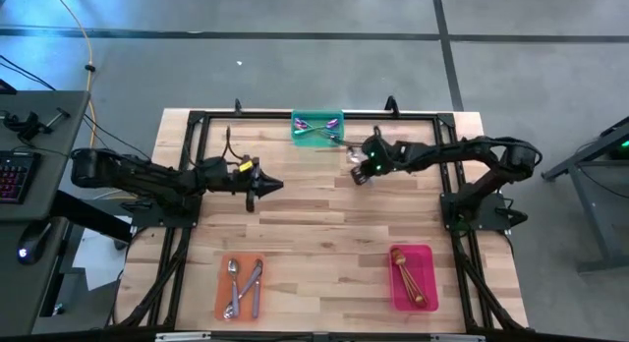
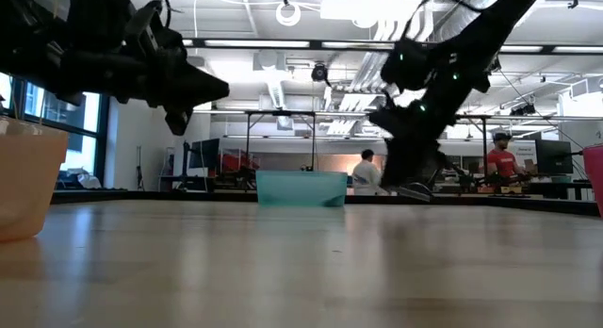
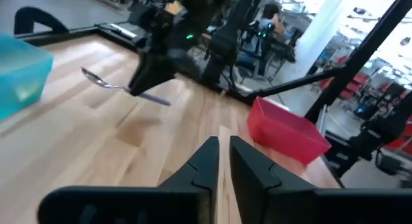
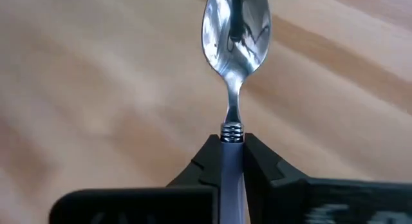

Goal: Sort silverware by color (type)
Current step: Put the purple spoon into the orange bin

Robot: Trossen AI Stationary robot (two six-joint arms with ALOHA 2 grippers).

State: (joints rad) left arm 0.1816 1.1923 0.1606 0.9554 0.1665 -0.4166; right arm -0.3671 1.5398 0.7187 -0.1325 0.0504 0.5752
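The right gripper reaches low over the wooden table, fingers clamped on the lavender handle of a silver spoon; its shiny bowl juts straight out ahead of the fingertips, just beside the green tray; the left gripper hovers mid-table, fingers nearly together, holding nothing, pointed toward the right gripper, the pink tray off to its side; nothing lies between them.

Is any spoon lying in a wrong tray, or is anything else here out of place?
Nothing stands out. The green tray, orange tray and pink tray each seem to hold matching spoons. One silver spoon is outside a tray, gripped by its handle in the right end effector.
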